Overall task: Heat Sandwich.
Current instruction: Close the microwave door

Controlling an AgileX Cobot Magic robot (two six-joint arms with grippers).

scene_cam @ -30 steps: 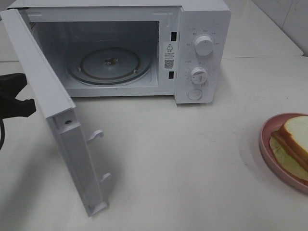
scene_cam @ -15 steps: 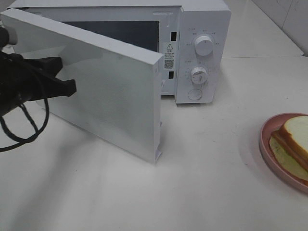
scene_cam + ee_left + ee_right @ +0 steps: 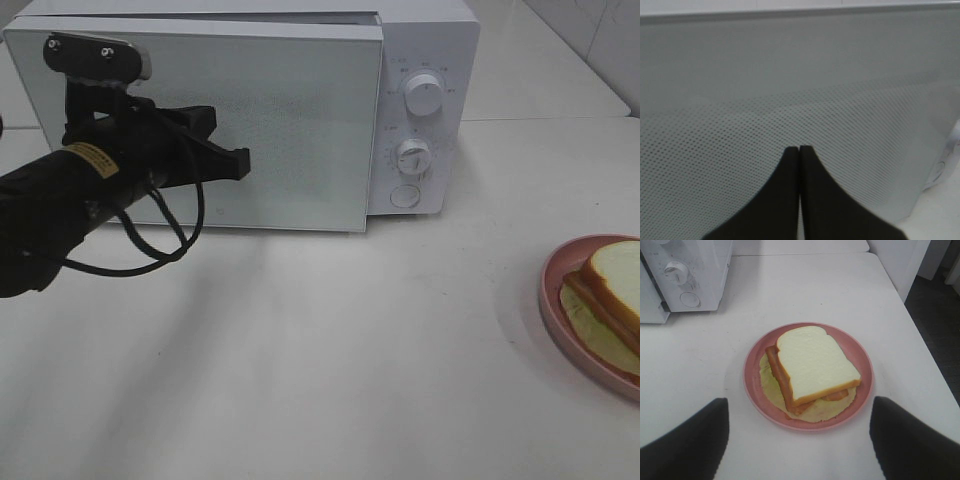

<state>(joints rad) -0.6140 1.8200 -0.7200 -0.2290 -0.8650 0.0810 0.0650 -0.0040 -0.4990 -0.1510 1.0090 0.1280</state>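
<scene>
Left gripper (image 3: 238,162) pinched closed, empty, tips against microwave door (image 3: 300,130), serving as blunt pusher. Door near flush with microwave (image 3: 425,60). Sandwich (image 3: 812,370) outside, on pink plate (image 3: 755,365) well right. Right gripper (image 3: 799,440) spread wide above it, poised for plate pickup.

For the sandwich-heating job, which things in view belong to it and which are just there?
Part of the job:
- sandwich, on the pink plate, out on the table
- microwave, its door nearly closed
- left gripper, shut, against the door
- right gripper, open, above the plate

Just there:
- table
</scene>
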